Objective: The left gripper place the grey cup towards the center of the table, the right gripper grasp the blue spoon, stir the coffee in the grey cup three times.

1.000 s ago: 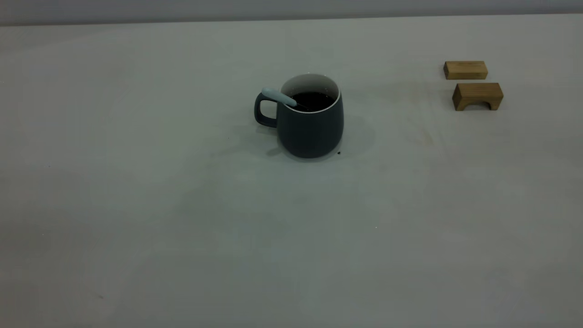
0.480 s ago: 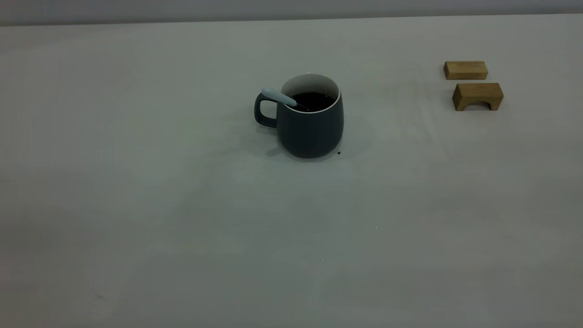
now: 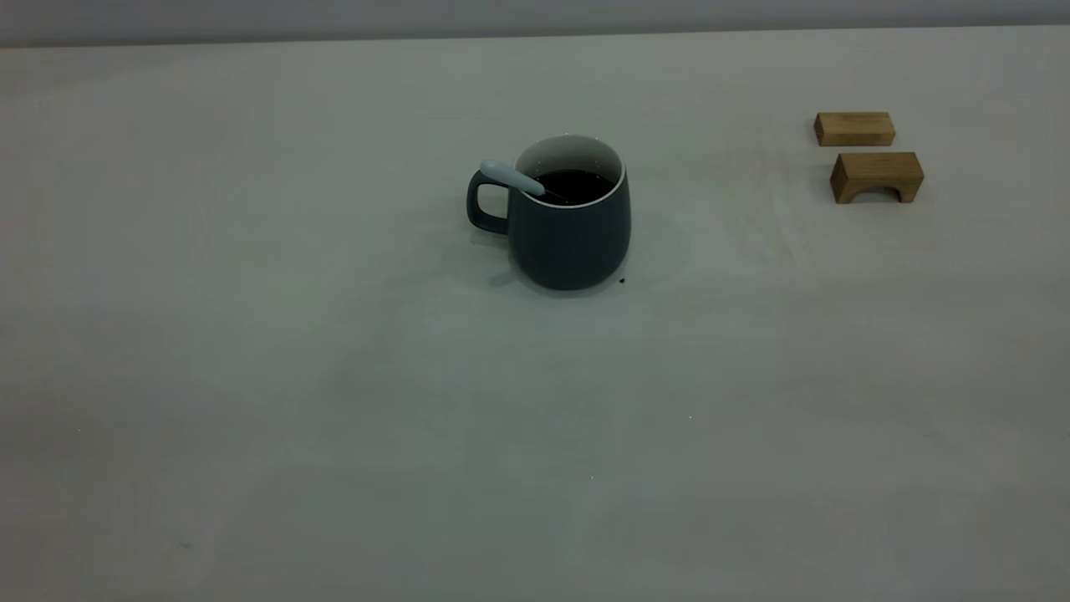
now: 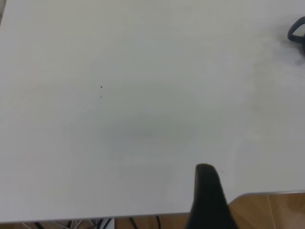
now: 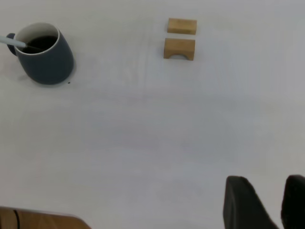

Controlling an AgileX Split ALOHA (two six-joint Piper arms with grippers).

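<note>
While the squat dark grey mug [image 3: 569, 224] is sitting mid-desk, the pale blue spoon [image 3: 512, 178] is leaning over its nine-o'clock rim above the handle, well apart from the black right tool [image 5: 267, 202], whose fingers are standing parted and empty.

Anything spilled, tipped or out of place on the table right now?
Nothing much. The grey cup stands upright with the coffee inside; the blue spoon leans on its rim above the handle. One tiny dark speck sits on the table at the cup's base, possibly a drip.
</note>
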